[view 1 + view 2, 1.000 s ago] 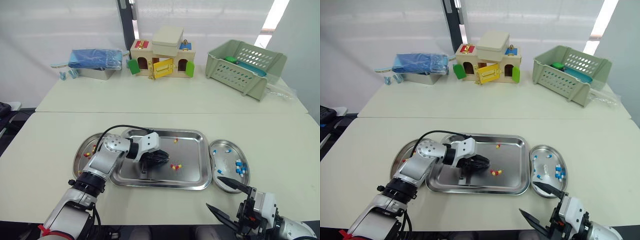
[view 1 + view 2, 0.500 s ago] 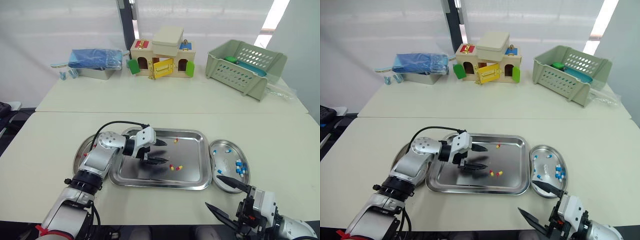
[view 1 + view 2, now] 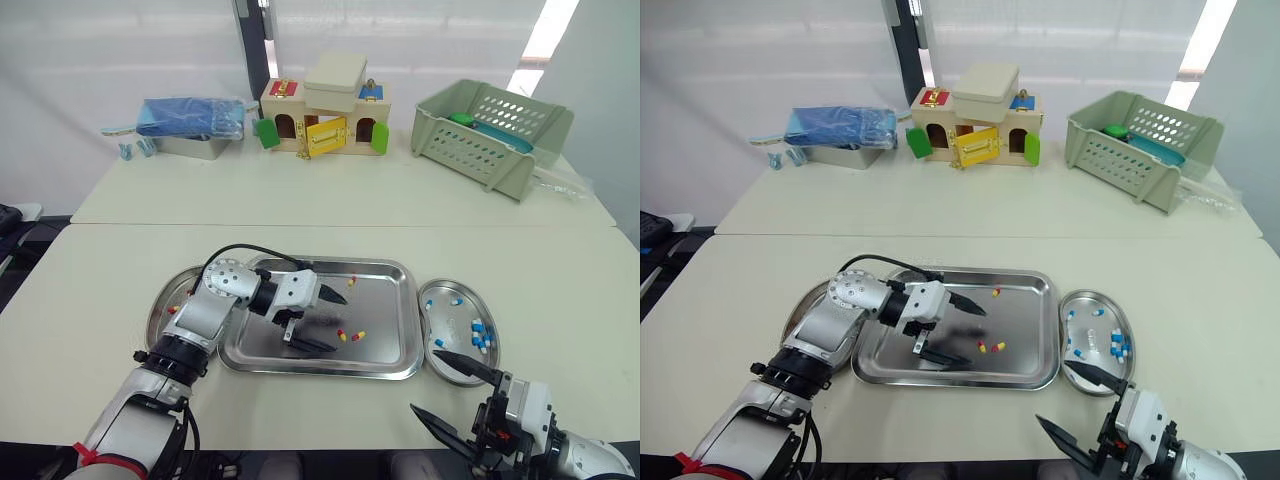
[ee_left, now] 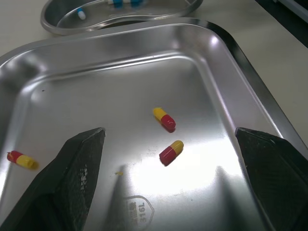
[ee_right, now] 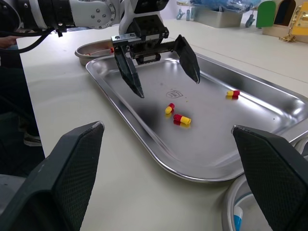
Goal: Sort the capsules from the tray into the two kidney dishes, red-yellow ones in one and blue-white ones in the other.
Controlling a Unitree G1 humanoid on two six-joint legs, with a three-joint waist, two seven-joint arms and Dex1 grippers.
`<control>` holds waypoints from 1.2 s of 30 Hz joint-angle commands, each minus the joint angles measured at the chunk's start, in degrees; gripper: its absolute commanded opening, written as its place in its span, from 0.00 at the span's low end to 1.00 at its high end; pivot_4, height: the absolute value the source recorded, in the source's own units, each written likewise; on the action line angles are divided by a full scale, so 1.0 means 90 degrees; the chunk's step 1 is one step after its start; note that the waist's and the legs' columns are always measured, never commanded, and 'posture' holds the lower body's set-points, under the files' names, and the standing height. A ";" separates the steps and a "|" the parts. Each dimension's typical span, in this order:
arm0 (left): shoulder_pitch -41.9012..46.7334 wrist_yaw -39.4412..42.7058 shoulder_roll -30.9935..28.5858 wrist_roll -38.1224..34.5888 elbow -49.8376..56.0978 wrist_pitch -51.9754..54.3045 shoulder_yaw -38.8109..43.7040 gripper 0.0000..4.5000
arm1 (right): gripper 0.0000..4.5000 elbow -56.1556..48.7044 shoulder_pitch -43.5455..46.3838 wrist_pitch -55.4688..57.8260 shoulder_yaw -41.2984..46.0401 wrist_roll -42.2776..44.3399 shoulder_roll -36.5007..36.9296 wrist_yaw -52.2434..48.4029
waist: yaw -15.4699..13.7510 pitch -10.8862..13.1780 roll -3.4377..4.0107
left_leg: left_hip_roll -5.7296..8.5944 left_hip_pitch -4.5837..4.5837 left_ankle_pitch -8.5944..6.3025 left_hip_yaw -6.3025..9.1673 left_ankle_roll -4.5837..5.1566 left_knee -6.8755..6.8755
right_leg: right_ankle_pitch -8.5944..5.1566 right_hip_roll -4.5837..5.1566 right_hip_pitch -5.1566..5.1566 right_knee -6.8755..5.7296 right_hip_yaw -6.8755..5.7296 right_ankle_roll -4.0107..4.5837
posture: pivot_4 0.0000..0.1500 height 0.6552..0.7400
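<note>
The steel tray (image 3: pixel 388 352) lies in front of me. In it are a pair of red-yellow capsules (image 3: pixel 350 335) and a third red-yellow capsule (image 3: pixel 351 281) near its far rim. My left gripper (image 3: pixel 322 320) hangs open low over the tray. Its two black fingers stand wide apart just left of the pair, with nothing between them. The left kidney dish (image 3: pixel 163 303) holds a few red-yellow capsules. The right kidney dish (image 3: pixel 455 342) holds several blue-white capsules (image 3: pixel 479 334). My right gripper (image 3: pixel 426 381) is open and empty over the table's near edge, in front of the right dish.
At the back of the table stand a toy house (image 3: pixel 322 117), a green slotted basket (image 3: pixel 490 128) on the right, and a blue packet on a metal box (image 3: pixel 190 122) on the left. Bare tabletop lies beside both dishes.
My left gripper has gone from shut to wide open over the tray and turned slightly. The capsule pair lies a little farther apart than before. The right arm has not moved.
</note>
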State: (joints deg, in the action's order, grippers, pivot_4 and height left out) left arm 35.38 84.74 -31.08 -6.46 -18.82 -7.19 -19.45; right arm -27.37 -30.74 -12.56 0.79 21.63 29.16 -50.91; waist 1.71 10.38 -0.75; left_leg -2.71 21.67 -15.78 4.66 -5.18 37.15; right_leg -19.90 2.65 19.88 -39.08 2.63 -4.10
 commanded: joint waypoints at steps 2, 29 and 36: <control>0.0145 0.0050 0.0118 0.0107 -0.0229 -0.0383 -0.0095 1.00 | 1.00 -0.0229 -0.0006 -0.0042 0.0026 0.0100 -0.0004 0.0093 | -0.0001 0.0000 0.0000 | 0.0000 0.0001 0.0000 0.0000 0.0000 0.0000 | 0.0000 0.0000 0.0000 0.0000 0.0000 0.0000 | 1.00 1.00; 0.0200 -0.0112 0.0211 0.0591 -0.0239 -0.0208 -0.0328 0.51 | 1.00 -0.0534 0.0015 0.0208 -0.0161 0.0045 0.0055 0.0392 | -0.0001 0.0000 0.0000 | 0.0000 0.0001 0.0000 0.0001 0.0001 0.0000 | 0.0000 0.0000 0.0000 0.0000 -0.0001 0.0000 | 1.00 1.00; 0.0181 -0.0133 0.0180 0.0694 -0.0170 -0.0185 -0.0398 0.25 | 1.00 -0.0458 0.0048 0.0167 -0.0155 0.0042 0.0052 0.0359 | -0.0001 0.0000 0.0000 | 0.0000 0.0001 0.0000 0.0001 0.0001 0.0000 | 0.0000 0.0000 0.0000 0.0000 -0.0001 0.0000 | 1.00 1.00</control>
State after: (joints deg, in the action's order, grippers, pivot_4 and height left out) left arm 37.27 83.88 -28.87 -1.19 -21.94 -8.96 -22.18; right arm -30.94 -30.22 -10.08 -1.18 21.54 29.24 -47.42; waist 1.70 10.38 -0.75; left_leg -2.70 21.67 -15.78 4.67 -5.17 37.15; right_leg -19.90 2.65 19.87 -39.08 2.63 -4.11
